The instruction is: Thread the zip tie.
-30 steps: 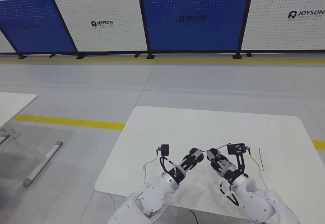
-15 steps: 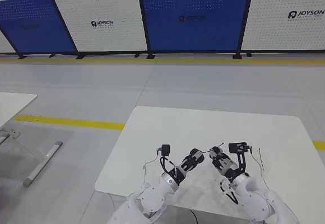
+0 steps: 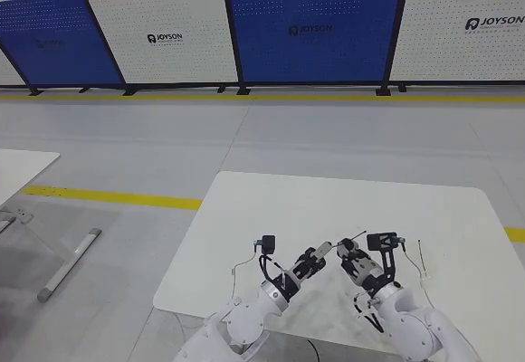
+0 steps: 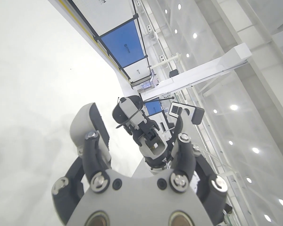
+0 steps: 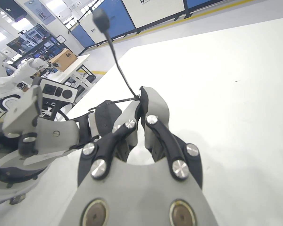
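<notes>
Zip tie (image 5: 118, 65): black and thin, held in the air above the worktop (image 3: 335, 195), over the worktop's near edge. Its thick head end stands free, tilted up and away from the worktop surface. A thinner stretch runs sideways from the pinch point toward the other arm. Whether that stretch touches the dark pad there cannot be told.

Right claw (image 5: 139, 99): closed on the zip tie, with the fingertips pressed together on the strap. The arm is low over the worktop's near edge and angled up toward the worktop's middle.

Left claw (image 3: 319, 252): open, with its fingers (image 4: 94, 123) spread wide and holding nothing. It is above the same near edge of the worktop and points toward the right claw. In the left wrist view the right claw and its strap show between the spread fingers.

Worktop: white, with rounded corners. Its surface is bare around both arms but for a thin black strip to the right of the right arm.

Surroundings:
- Partition panels (image 3: 312, 41): blue and white, in a row well beyond the worktop's far edge.
- Yellow floor line (image 3: 109, 196): runs past the worktop's left side.
- Second table (image 3: 4, 176): white, well apart from the worktop's left side.
- Cardboard box (image 5: 64, 58): rests on the second table.
</notes>
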You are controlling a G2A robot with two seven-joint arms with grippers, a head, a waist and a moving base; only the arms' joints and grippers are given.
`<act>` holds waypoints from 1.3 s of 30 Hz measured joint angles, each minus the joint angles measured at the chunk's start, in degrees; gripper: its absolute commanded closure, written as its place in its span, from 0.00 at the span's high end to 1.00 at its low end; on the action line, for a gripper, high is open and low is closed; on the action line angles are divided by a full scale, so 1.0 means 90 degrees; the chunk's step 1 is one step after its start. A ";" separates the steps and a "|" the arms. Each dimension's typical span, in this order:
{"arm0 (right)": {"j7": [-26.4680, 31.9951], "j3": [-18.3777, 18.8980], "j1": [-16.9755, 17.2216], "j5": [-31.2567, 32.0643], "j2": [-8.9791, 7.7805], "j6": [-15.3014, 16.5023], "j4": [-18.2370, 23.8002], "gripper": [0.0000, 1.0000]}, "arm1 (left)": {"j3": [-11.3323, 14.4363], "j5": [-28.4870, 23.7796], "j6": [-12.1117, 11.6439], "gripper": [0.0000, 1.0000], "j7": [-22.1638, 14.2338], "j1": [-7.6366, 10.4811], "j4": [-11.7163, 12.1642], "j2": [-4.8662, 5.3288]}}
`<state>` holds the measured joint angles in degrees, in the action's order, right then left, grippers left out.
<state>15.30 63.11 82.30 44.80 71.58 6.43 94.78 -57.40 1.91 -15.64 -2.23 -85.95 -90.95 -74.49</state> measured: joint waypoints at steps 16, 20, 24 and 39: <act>-0.0005 -0.0074 -0.0014 0.0078 0.0021 0.0085 0.0003 0.00 | 0.0054 0.0053 0.0015 0.00 0.0104 0.0053 0.0046 -0.0008; -0.0013 -0.0082 -0.0025 0.0057 0.0030 0.0069 0.0002 0.00 | 0.0082 0.0095 0.0004 0.00 0.0100 0.0062 0.0065 -0.0009; -0.0019 -0.0083 -0.0024 0.0046 0.0036 0.0061 0.0003 0.00 | 0.0108 0.0127 0.0000 0.00 0.0096 0.0072 0.0078 -0.0010; 0.0067 -0.0156 -0.0042 0.0278 0.0045 0.0071 -0.0088 0.00 | 0.0087 -0.0003 -0.0270 0.00 0.0126 0.0014 0.0049 -0.0002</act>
<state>15.90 61.71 81.92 47.31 71.99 7.07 93.99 -56.62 1.88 -18.06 -1.09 -85.83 -90.51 -74.51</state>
